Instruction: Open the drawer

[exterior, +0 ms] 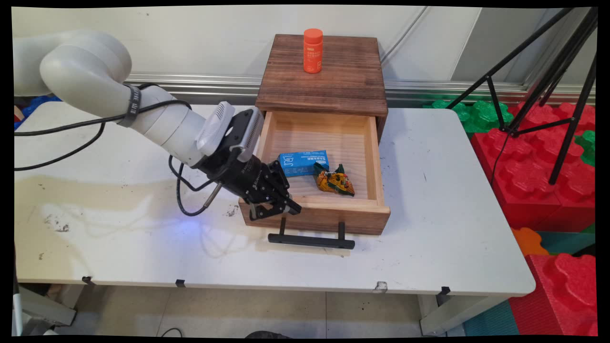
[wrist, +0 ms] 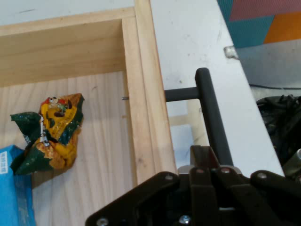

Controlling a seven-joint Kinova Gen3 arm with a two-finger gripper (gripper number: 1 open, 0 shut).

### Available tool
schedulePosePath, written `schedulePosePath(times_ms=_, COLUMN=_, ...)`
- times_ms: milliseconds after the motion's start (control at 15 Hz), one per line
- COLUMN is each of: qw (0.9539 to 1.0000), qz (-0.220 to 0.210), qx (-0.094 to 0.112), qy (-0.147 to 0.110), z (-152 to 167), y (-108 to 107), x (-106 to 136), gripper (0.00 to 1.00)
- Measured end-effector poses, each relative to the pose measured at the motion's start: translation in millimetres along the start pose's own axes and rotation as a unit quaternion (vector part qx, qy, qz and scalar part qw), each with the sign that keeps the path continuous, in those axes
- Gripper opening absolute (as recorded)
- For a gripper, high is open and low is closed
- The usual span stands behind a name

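Toward the middle of the white tabletop [exterior: 119, 214], left of the drawer: black two-finger gripper [exterior: 276, 209] hangs low at the left end of the drawer front, just above the left post of the black bar handle [exterior: 310, 240]. In the hand view the gripper [wrist: 211, 157] sits right against that handle [wrist: 214, 113]. Whether it is clamped on the bar or only beside it, cannot tell; its opening cannot be made out either.

State of things: light wooden drawer [exterior: 376, 162] stands fully open, its front toward the tabletop's near edge. It belongs to a small dark-stained wooden cabinet [exterior: 324, 81] at the far edge, against the wall. Nothing is held clear of the drawer or the tabletop.

Inside the drawer, left to right:
- Blue cardboard box [exterior: 303, 163], lying flat, near the left wall.
- Crumpled yellow-and-green snack packet [exterior: 334, 181], touching or just beside the box's right end, closer to the drawer front. The hand view shows the packet [wrist: 49, 132] apart from the front wall.

On the cabinet top: orange plastic bottle with an orange cap [exterior: 312, 50], upright, toward the back.

Count: one drawer, one handle, one box, one packet, one bottle.

Beyond the tabletop's right edge: red and green foam blocks [exterior: 538, 176] on the floor, and a black tripod [exterior: 567, 95].
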Motion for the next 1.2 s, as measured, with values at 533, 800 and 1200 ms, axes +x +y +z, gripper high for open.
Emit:
schedulePosePath(times_ms=533, qw=0.9998, qz=0.009, qx=0.002, qy=-0.018, z=11.1, y=-2.4, x=0.1, gripper=0.0)
schedulePosePath(times_ms=800, qw=0.9996, qz=0.012, qx=0.005, qy=-0.024, z=15.3, y=-5.8, x=-0.8, gripper=0.0)
schedulePosePath(times_ms=1200, qw=0.9993, qz=0.013, qx=0.017, qy=-0.032, z=17.8, y=-14.8, x=-3.4, gripper=0.0)
